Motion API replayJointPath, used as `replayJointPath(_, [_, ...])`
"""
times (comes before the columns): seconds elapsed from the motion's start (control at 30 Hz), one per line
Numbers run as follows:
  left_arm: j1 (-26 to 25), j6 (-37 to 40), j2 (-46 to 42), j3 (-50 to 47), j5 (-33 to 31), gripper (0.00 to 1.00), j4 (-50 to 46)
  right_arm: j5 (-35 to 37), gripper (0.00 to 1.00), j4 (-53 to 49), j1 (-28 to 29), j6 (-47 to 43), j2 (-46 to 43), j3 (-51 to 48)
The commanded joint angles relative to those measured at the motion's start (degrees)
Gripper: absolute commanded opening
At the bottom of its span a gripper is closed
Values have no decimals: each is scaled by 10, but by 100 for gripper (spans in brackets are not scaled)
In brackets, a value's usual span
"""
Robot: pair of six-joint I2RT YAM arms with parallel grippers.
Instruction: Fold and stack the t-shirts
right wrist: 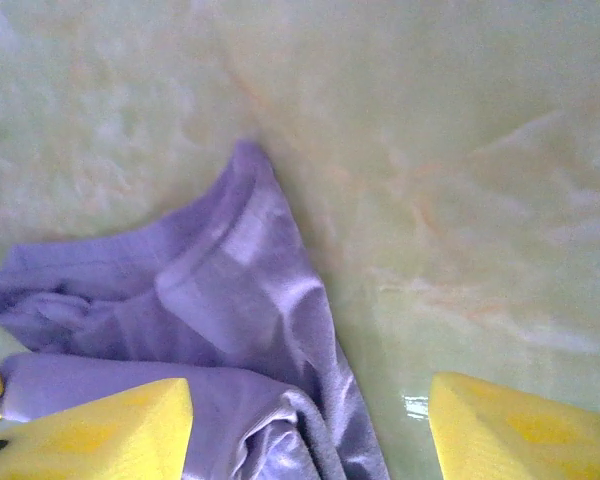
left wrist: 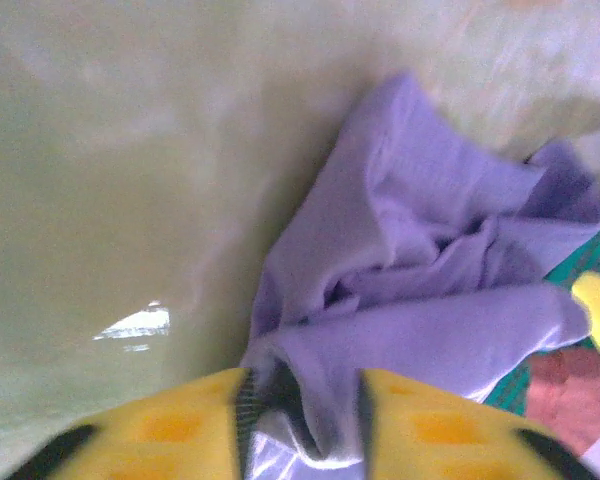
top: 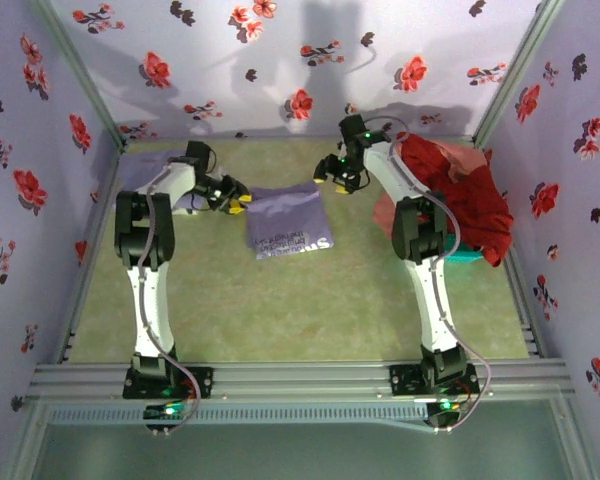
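Observation:
A lavender t-shirt [top: 288,222] with white lettering lies folded in a rough rectangle at the table's middle. My left gripper [top: 235,197] hovers at its back left corner. In the left wrist view, the left gripper [left wrist: 302,420] has its yellow jaws parted, with a loose fold of the shirt [left wrist: 420,260] lying between them. My right gripper [top: 332,172] sits at the shirt's back right corner. In the right wrist view, the right gripper [right wrist: 310,400] stands wide open over the shirt's edge [right wrist: 220,300], gripping nothing. Another lavender shirt [top: 145,168] lies at the back left.
A heap of red shirts [top: 465,195] spills over a teal basket [top: 460,257] at the right, close behind the right arm. Flowered walls close in the back and both sides. Bare green table [top: 280,310] stretches from the folded shirt to the arm bases.

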Motion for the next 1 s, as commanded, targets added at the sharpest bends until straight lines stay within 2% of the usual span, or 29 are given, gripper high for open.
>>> replayJointPath(0.0, [7, -30, -60, -19, 10, 51, 53, -3, 68, -16, 4, -22, -75, -36])
replayJointPath(0.17, [3, -3, -100, -52, 10, 52, 27, -20, 68, 45, 21, -21, -170, -197])
replayJointPath(0.3, [-22, 20, -118, -71, -7, 46, 3, -24, 64, 101, 45, -12, -198, -289])
replayJointPath(0.4, [-55, 23, -130, -94, -7, 37, 6, -40, 53, 140, 62, 3, -197, -328])
replayJointPath(0.5, [-80, -3, -136, -148, -13, 27, 54, -49, 39, 159, 75, 13, -186, -356])
replayJointPath(0.6, [-94, -19, -134, -196, -30, 25, 91, -58, 34, 192, 78, 32, -187, -401])
replayJointPath(0.77, [-105, -11, -135, -240, -51, 25, 102, -64, 32, 207, 92, 42, -214, -468])
replayJointPath(0.97, [-114, 36, -165, -288, -93, 27, 49, -61, 36, 253, 140, 85, -293, -588])
